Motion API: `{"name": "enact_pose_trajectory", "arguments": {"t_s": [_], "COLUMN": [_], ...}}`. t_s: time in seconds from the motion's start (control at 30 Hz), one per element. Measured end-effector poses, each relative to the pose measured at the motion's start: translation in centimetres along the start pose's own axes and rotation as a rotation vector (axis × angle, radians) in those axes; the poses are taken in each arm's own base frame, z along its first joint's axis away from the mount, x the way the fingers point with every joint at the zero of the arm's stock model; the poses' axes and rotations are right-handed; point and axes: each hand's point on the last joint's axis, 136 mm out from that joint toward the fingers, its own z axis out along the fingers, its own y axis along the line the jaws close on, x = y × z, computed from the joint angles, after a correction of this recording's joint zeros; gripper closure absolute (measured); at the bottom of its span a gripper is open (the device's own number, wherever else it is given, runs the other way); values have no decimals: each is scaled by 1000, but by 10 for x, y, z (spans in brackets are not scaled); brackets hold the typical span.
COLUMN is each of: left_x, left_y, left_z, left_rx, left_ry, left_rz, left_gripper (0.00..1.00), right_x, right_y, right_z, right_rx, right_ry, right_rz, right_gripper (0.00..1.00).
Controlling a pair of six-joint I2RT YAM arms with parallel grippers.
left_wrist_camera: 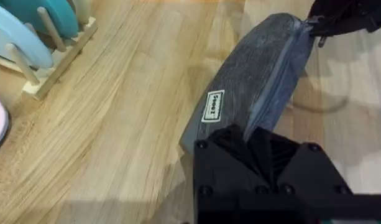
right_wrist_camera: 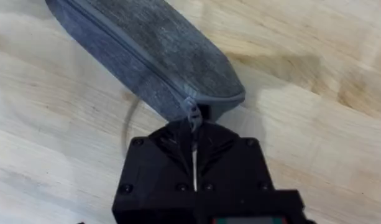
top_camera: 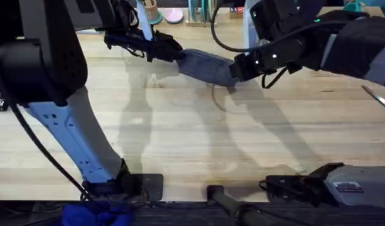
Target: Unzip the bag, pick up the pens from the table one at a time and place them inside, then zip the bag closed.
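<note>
End effectors clamp both bag [top_camera: 205,66] ends: left [top_camera: 173,50] pinches the fabric, right [top_camera: 236,68] the zipper pull [right_wrist_camera: 192,115]. Zipper looks closed; next, likely slide it.

Count: one bag [top_camera: 206,66], zipper closed along its length. Two claws, left claw [top_camera: 173,50] and right claw [top_camera: 237,69]. One table [top_camera: 179,132]. One pair of scissors [top_camera: 378,97] at table edge.

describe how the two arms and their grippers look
The left arm has pale blue-white link covers, black joints and a black cable. The right arm is black and pale blue-white with looping cables. The left gripper and right gripper are boxy matte black with visible screws.
</note>
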Motion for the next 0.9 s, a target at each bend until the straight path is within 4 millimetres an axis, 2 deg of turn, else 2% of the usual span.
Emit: {"name": "enact_pose_trajectory", "arguments": {"t_s": [0.33, 0.63, 0.9], "left_x": [-1, -2, -2], "left_y": [-3, -4, -4], "left_z": [3, 4, 4], "left_rx": [13, 15, 15], "left_ry": [-1, -3, -3], "left_rz": [-2, -3, -3], "left_gripper": [960, 960, 960], "right_x": [4, 6, 7], "right_y": [-12, -25, -27], "right_z": [-1, -13, -16], "right_rx": [-13, -33, -42], "right_ry": [25, 25, 22], "right_rz": [-4, 4, 6], "right_gripper": [973, 972, 972]}}
